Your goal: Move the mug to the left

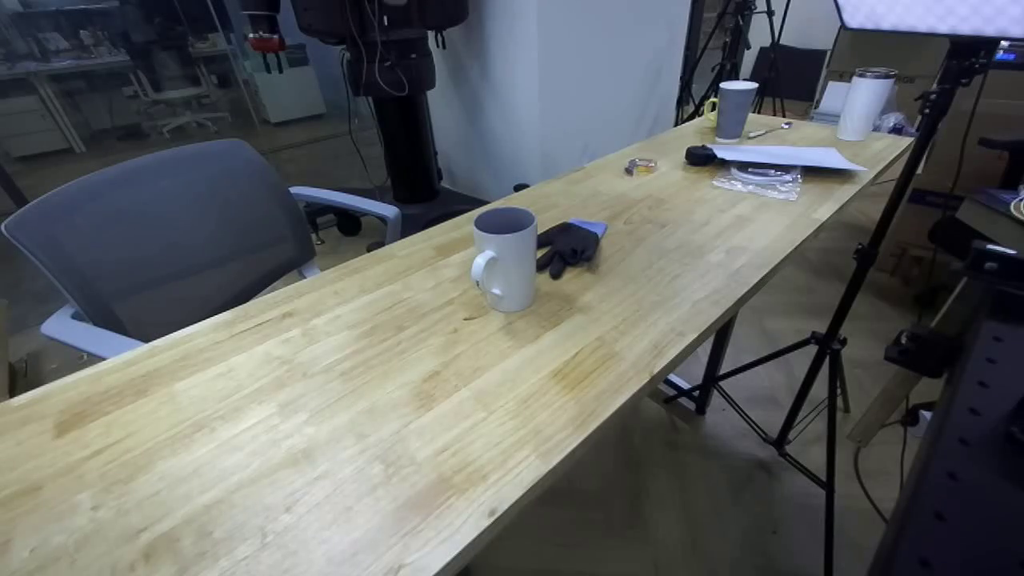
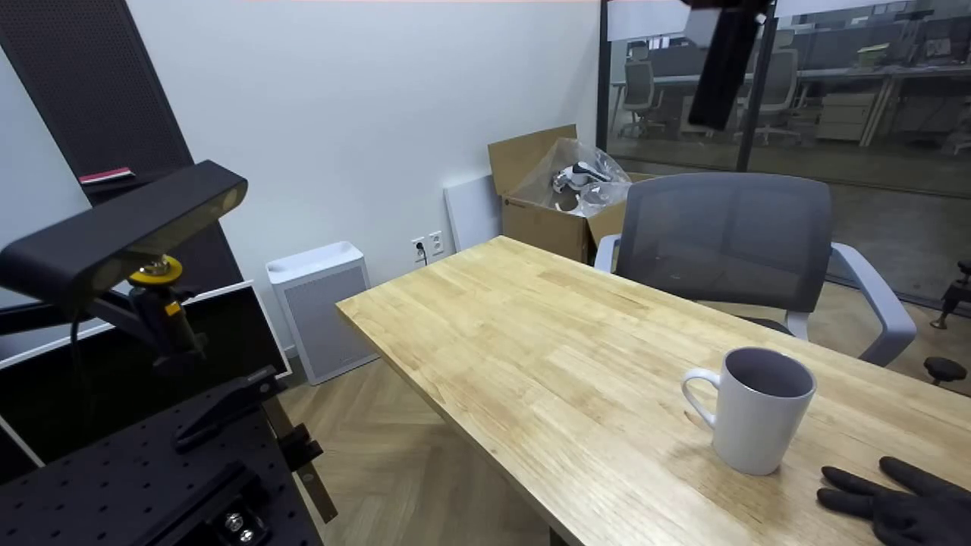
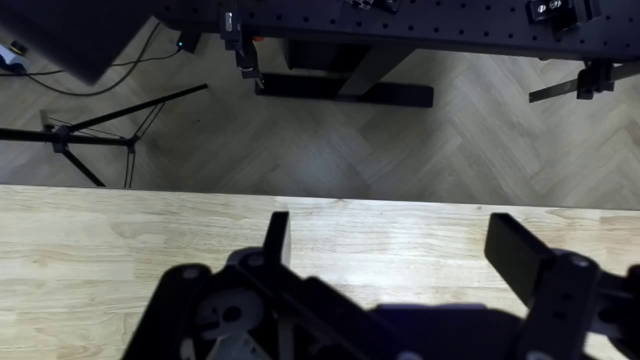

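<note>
Presently | white ceramic loop-handled mug (image 1: 514, 264), upright on pale wooden tabletop (image 1: 320, 416) | black blue-cuffed glove (image 1: 572, 245) at its three o'clock in an exterior view | black fingers (image 3: 518, 257) spread wide

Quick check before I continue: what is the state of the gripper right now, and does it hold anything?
Gripper: open, fingers wide apart, holding nothing; the white mug stands on the table.

Wooden table (image 1: 344, 424); mug (image 1: 512, 268) upright beside black glove (image 1: 570, 245); elsewhere plastic bag (image 1: 758, 185), cup (image 1: 734, 116), tumbler (image 1: 863, 110)
</note>
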Controlling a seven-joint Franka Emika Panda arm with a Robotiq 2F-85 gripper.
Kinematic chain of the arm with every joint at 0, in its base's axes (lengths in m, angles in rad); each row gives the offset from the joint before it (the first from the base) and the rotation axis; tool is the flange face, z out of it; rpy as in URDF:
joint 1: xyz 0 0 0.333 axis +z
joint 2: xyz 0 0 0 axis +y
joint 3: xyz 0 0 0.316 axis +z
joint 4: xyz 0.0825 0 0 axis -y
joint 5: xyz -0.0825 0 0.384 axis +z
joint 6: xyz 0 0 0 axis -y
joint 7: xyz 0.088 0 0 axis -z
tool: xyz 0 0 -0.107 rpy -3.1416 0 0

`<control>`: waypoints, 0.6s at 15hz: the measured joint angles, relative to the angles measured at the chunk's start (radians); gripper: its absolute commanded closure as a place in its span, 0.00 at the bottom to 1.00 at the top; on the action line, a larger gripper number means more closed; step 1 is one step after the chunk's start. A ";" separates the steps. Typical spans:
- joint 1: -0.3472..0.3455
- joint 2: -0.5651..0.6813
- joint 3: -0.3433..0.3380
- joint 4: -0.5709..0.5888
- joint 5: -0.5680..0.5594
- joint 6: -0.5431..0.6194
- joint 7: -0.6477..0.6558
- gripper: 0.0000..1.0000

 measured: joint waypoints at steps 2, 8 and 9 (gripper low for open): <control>-0.001 0.001 0.001 -0.001 0.001 0.000 -0.002 0.00; -0.001 0.022 0.004 -0.005 0.003 0.083 -0.016 0.00; -0.001 0.030 0.005 -0.005 0.004 0.112 -0.018 0.00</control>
